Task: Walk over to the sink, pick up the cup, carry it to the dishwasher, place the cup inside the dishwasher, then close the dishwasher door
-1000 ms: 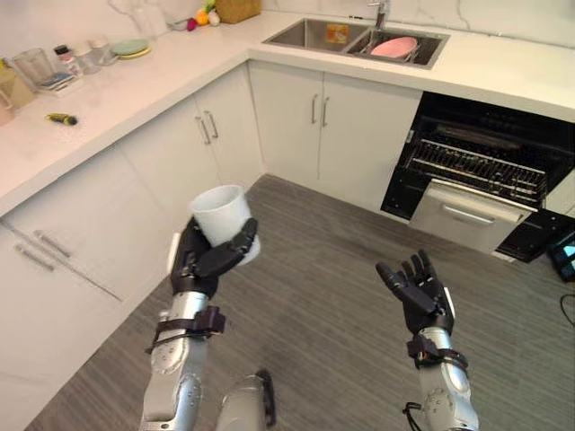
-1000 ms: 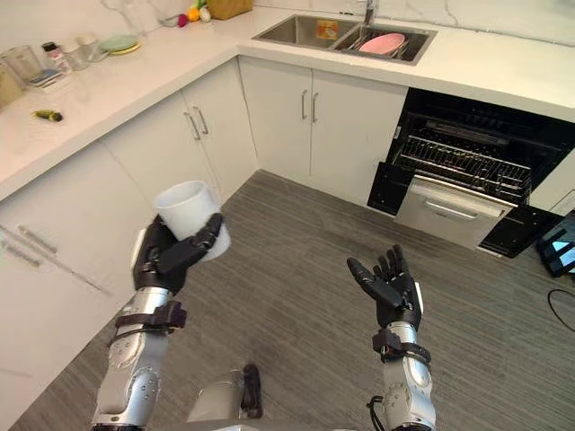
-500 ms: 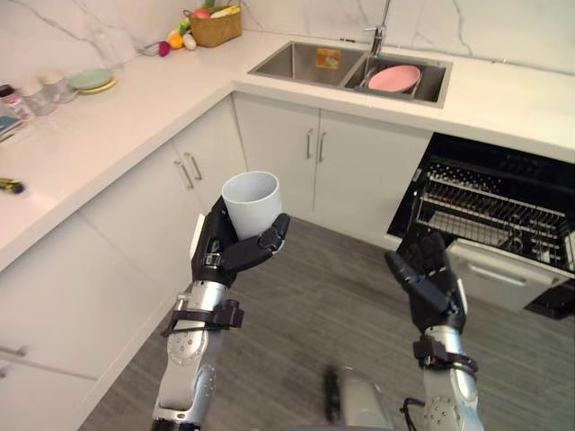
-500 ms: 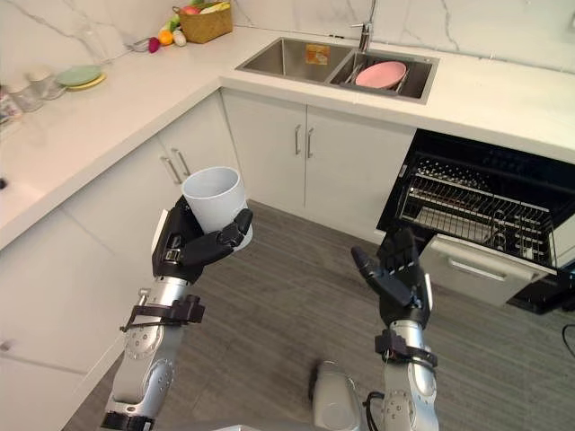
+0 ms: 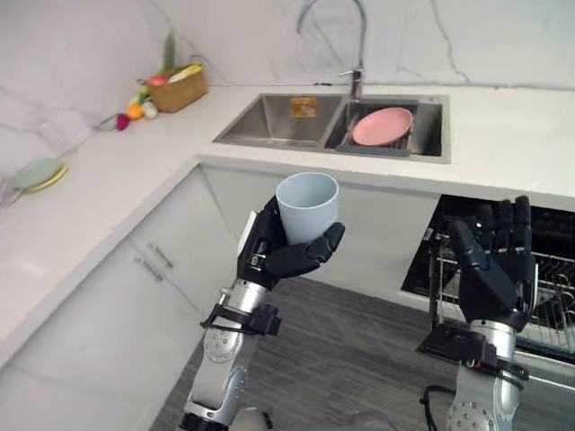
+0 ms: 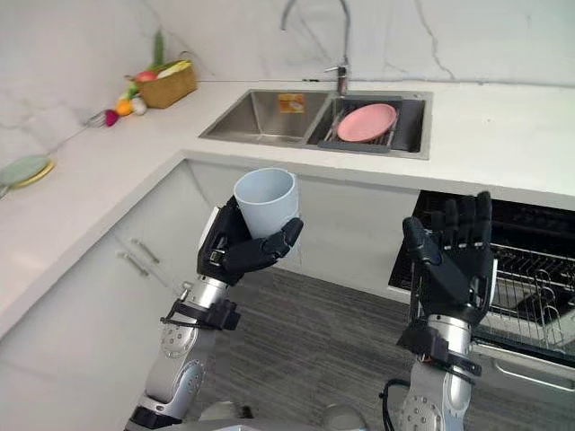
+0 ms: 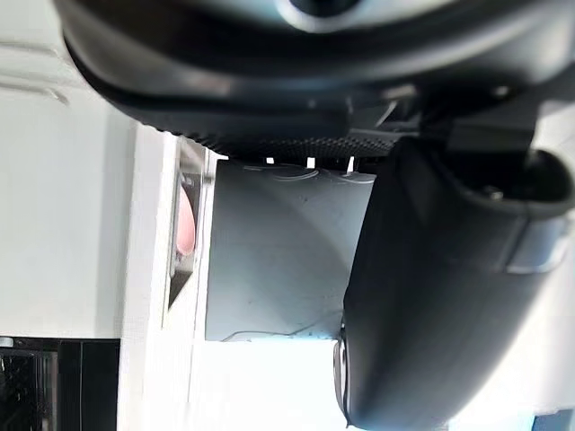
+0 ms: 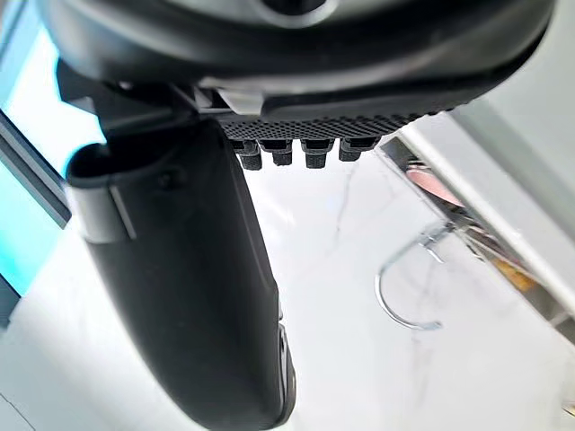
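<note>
In the left eye view the left hand (image 5: pixel 274 259) is raised at centre, fingers and thumb clamped round the upright cup (image 5: pixel 307 205), with open air on every side of it. At the cup's 12 o'clock the counter (image 5: pixel 503 135) edge runs across, with the sink (image 5: pixel 269 121) set into it, a pink plate (image 5: pixel 383 126) in the right basin and the faucet (image 5: pixel 357 81) behind. At 3 o'clock the right hand (image 5: pixel 496 265) is up, empty, fingers straight and slightly apart, in front of the open dishwasher (image 5: pixel 552 296). Floor (image 5: pixel 359 350) lies at 6 o'clock, cabinet doors (image 5: pixel 135 296) at 8, a basket (image 5: pixel 177 88) at 10. In the right eye view the dishwasher's wire rack (image 6: pixel 539 278) shows at 3 o'clock of the right hand. In the left wrist view the thumb (image 7: pixel 431 287) lies across the cup's wall. In the right wrist view the right hand's fingers reach out straight, the faucet well beyond them.
</note>
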